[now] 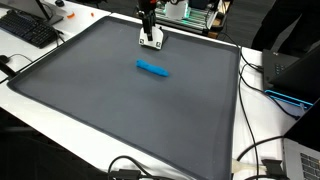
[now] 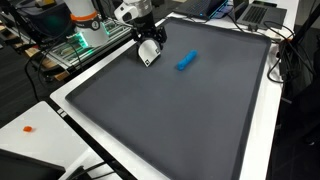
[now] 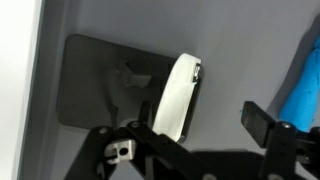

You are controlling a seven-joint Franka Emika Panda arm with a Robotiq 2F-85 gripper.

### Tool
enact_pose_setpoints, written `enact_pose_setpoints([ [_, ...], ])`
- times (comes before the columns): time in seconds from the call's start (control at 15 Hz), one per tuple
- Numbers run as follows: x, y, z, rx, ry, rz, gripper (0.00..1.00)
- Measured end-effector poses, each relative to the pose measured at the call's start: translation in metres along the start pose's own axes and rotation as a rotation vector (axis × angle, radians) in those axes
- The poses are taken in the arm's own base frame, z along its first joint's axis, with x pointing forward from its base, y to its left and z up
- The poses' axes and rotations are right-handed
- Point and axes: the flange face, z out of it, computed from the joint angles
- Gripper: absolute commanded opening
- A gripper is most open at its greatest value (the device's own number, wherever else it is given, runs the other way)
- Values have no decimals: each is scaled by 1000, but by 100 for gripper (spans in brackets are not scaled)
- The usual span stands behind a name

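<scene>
My gripper (image 1: 149,33) hangs low over the far edge of a dark grey mat (image 1: 120,110), as both exterior views show (image 2: 148,50). In the wrist view the jaws (image 3: 215,118) are spread apart. A flat white object (image 3: 180,95) stands on its edge by the left finger, with a wide gap to the right finger. Whether the left finger touches it I cannot tell. It also shows as a white patch under the gripper (image 1: 152,42). A blue oblong object (image 1: 153,69) lies on the mat a short way off, seen too in an exterior view (image 2: 186,61) and at the wrist view's right edge (image 3: 305,85).
The mat (image 2: 170,120) lies on a white table (image 2: 40,120). A keyboard (image 1: 28,28) sits beyond one corner, a laptop (image 1: 290,70) and cables (image 1: 255,150) along another side. Green-lit equipment (image 2: 82,42) stands behind the arm. A small orange item (image 2: 30,128) lies on the table.
</scene>
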Motion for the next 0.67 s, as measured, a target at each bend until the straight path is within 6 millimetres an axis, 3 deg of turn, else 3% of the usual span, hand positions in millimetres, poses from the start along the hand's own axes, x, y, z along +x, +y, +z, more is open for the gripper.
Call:
enact_pose_setpoints([
  [0.53,2,0,3,9,4,22,1],
  [0.67,2,0,3,10,4,30,0],
])
